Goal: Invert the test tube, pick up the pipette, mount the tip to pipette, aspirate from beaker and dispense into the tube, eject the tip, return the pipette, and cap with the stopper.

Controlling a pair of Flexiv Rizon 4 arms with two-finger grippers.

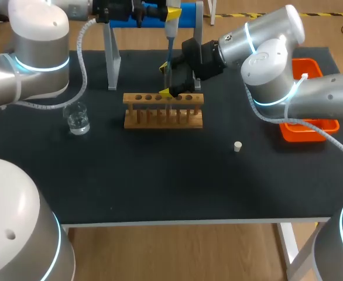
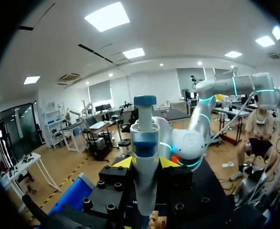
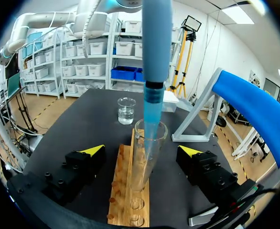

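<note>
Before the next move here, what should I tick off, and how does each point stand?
1. Grip on the pipette: the left gripper is shut on its body. Ok.
2. Tip inside the mouth of the tube: ok.
3. Tube seated in the rack, mouth up: ok.
4. Right gripper clear of the tube: it is open, standing off on either side without touching. Ok.
5. Liquid already in the tube: cannot tell.
6. Stopper lying free on the table, ready for capping: ok.
</note>
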